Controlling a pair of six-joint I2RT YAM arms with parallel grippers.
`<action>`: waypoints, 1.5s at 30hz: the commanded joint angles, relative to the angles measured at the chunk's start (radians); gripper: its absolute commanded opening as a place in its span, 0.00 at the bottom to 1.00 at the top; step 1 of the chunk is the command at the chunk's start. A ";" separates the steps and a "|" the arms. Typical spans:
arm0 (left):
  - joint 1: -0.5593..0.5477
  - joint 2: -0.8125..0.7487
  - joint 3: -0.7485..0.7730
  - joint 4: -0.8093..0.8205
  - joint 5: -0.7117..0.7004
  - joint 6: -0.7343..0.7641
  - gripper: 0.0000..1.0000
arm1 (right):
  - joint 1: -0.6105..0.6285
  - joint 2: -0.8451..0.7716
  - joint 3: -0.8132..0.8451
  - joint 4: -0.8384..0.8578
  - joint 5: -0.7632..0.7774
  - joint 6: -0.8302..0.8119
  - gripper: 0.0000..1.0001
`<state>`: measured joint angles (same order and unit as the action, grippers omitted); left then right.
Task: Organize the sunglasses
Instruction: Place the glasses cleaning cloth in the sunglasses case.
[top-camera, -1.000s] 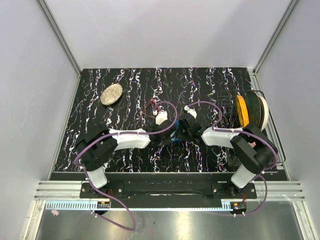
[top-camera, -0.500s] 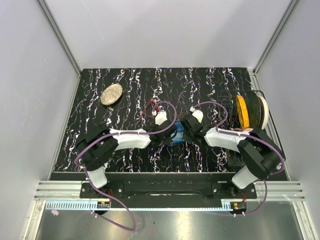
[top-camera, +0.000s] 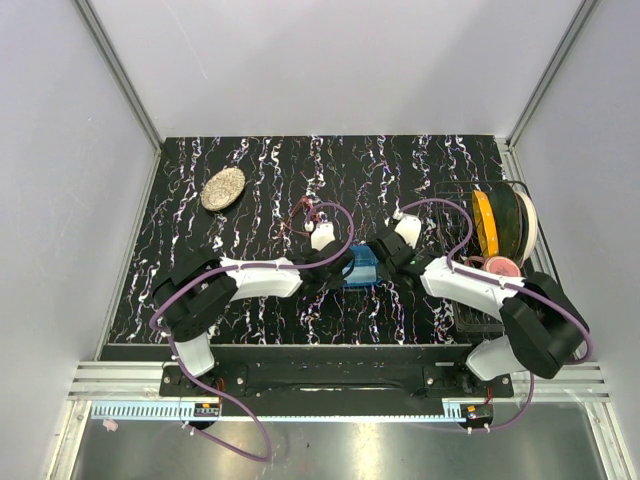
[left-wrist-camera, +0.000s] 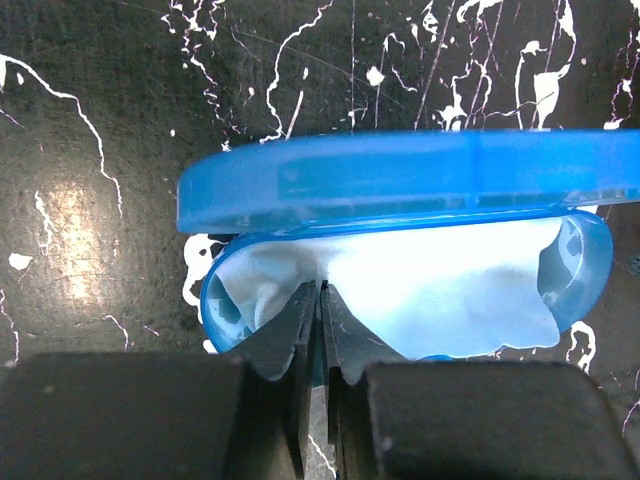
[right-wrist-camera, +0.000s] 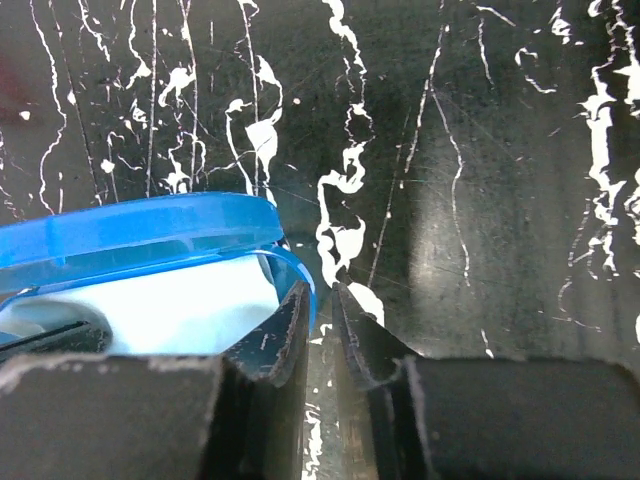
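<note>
The glossy blue case (top-camera: 362, 270) lies mid-table with its lid ajar and a light blue cloth (left-wrist-camera: 440, 285) inside. My left gripper (left-wrist-camera: 322, 290) is shut on the case's near rim (left-wrist-camera: 322, 345). It sits at the case's left side in the top view (top-camera: 338, 268). My right gripper (right-wrist-camera: 325, 295) is at the case's right end (right-wrist-camera: 150, 240). Its fingers are narrowly apart with bare table between them, and the left fingertip touches the rim. A thin red frame, apparently the sunglasses (top-camera: 298, 213), shows just beyond the left wrist, mostly hidden.
A glittery oval object (top-camera: 223, 188) lies at the back left. A wire rack (top-camera: 470, 300) at the right edge holds orange, dark and white plates on edge and a pink round item (top-camera: 498, 267). Purple cables loop over both wrists.
My right arm has drawn back to the right, from over the case to its right end, so more of the case shows. The left arm and the case have stayed put.
</note>
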<state>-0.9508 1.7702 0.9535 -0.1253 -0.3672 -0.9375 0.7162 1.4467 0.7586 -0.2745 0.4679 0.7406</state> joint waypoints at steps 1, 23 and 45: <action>0.003 0.035 0.001 -0.079 -0.015 0.032 0.12 | -0.001 -0.052 0.013 -0.048 0.059 -0.043 0.21; 0.004 0.011 -0.042 0.150 0.140 0.400 0.20 | -0.003 -0.314 -0.073 0.043 -0.271 -0.352 0.55; 0.009 -0.077 -0.188 0.266 0.338 0.557 0.20 | -0.009 -0.292 -0.051 0.164 -0.386 -0.549 0.90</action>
<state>-0.9459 1.7363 0.8406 0.1349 -0.1040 -0.4244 0.7136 1.1568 0.7017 -0.2043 0.1452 0.2298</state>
